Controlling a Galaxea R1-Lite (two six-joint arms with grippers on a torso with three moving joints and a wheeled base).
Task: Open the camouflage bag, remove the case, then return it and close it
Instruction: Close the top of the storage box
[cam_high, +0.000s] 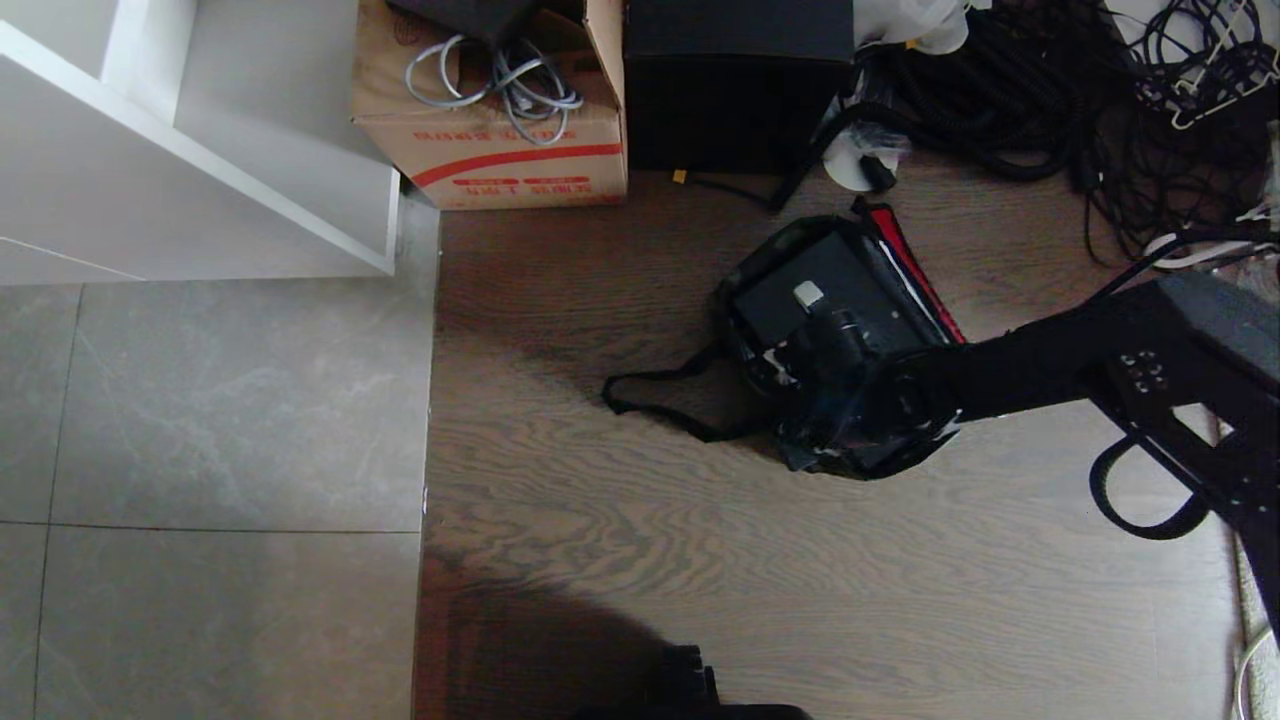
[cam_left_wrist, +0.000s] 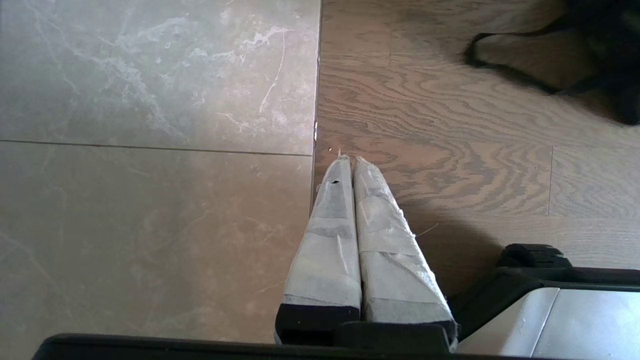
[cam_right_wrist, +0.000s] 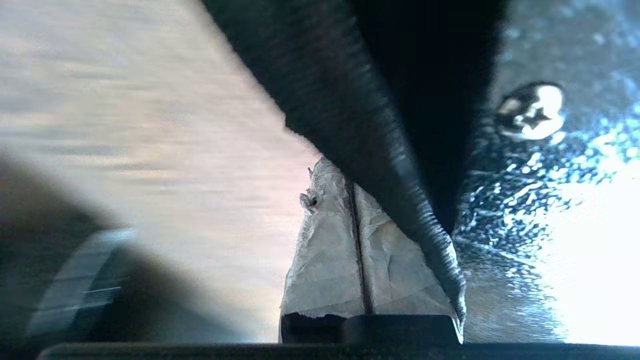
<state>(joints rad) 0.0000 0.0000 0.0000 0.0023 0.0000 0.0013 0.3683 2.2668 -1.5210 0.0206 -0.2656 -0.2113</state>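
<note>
1. Nearest the robot, the left hand (cam_left_wrist: 352, 165) hangs parked over the seam between grey tile and wood floor (cam_high: 620, 560), its taped fingers (cam_left_wrist: 330, 240) pressed together on nothing.
2. Farther out, the right hand (cam_high: 812, 312) reaches into the camouflage bag (cam_high: 850, 440), which lies open on the wood floor. Its taped fingers (cam_right_wrist: 330, 250) are pressed together, and a black ribbed edge (cam_right_wrist: 380, 165) runs across them. It seems pinched there, though I cannot be sure.
3. The case (cam_high: 810, 280) sits inside the bag, its black top showing, with the red inner panel (cam_high: 915, 270) standing behind it.
4. The step looks like working the bag's edge around the case. It would go best with a steady pull along the edge, low to the bag, so the soft side does not bunch or drag across the floor.
5. Hard to make out: whether that edge is zipper, strap or flap; the case's handle and latches; the bag's near side under the arm.
6. Farthest off stand a cardboard box (cam_high: 500, 150), a tall black box (cam_high: 735, 90) and tangled cables (cam_high: 1050, 100).
</note>
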